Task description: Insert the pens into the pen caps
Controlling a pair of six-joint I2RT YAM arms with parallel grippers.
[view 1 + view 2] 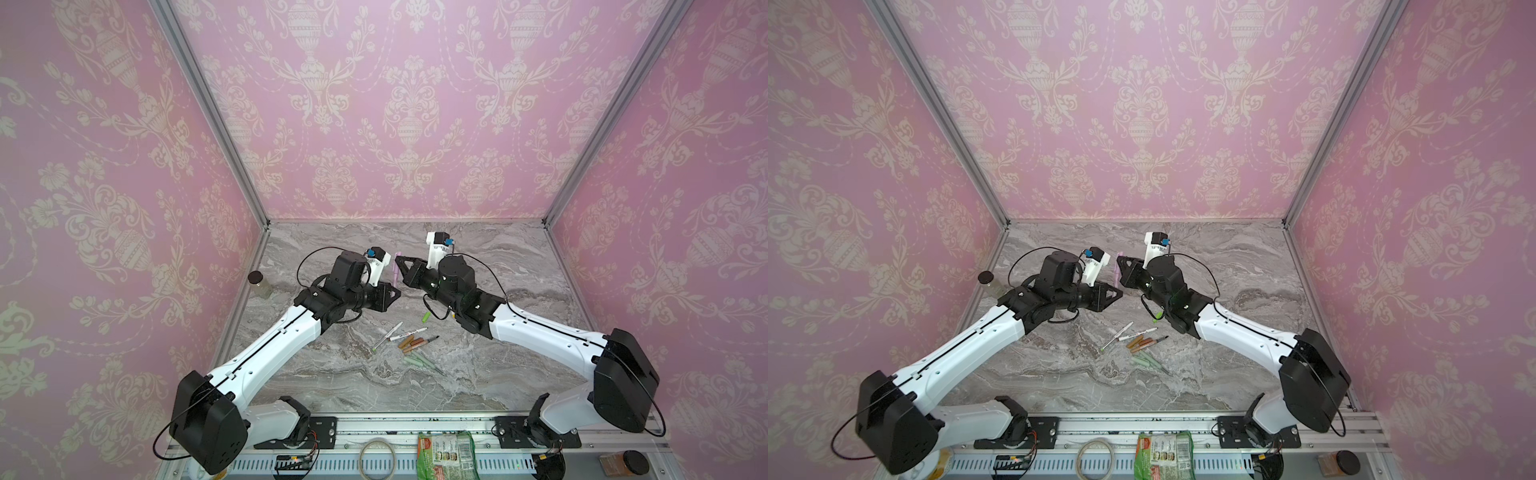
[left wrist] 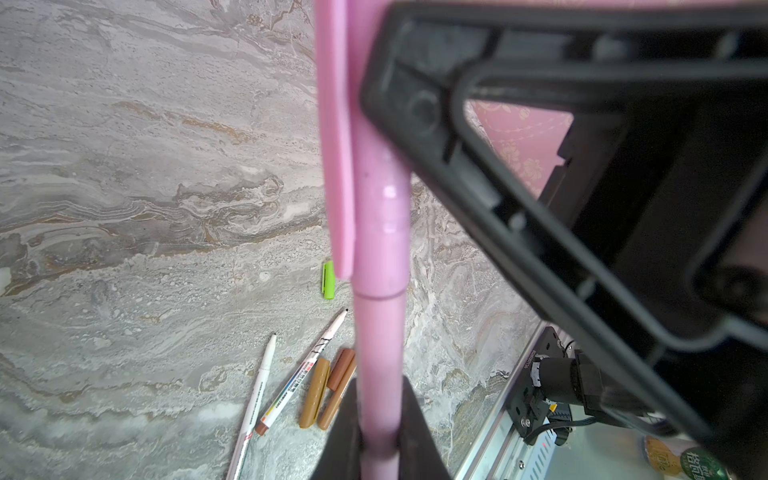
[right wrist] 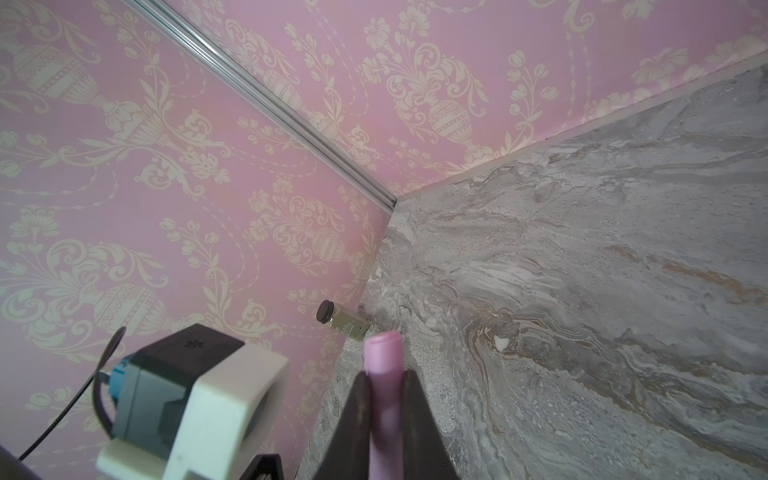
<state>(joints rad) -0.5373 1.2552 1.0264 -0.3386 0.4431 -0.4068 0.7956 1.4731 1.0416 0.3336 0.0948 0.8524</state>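
Observation:
A pink pen (image 2: 379, 353) is clamped in my left gripper (image 2: 380, 390), which is shut on its barrel. A pink pen cap (image 2: 376, 208) with a flat clip sits over the pen's far end, its rim meeting the barrel. My right gripper (image 3: 384, 376) is shut on that cap (image 3: 383, 353). In both top views the two grippers (image 1: 397, 292) (image 1: 398, 261) meet tip to tip above the table's middle, with the pink pen (image 1: 396, 274) between them. White pens (image 1: 388, 334), brown caps (image 1: 407, 343), sage green pens (image 1: 419, 359) and a bright green cap (image 1: 426, 318) lie on the marble.
A small jar with a dark lid (image 1: 259, 283) lies against the left wall. On the front rail sit a cable coil (image 1: 377, 457), a green packet (image 1: 446, 455) and a brown jar (image 1: 625, 463). Pink papered walls close in three sides.

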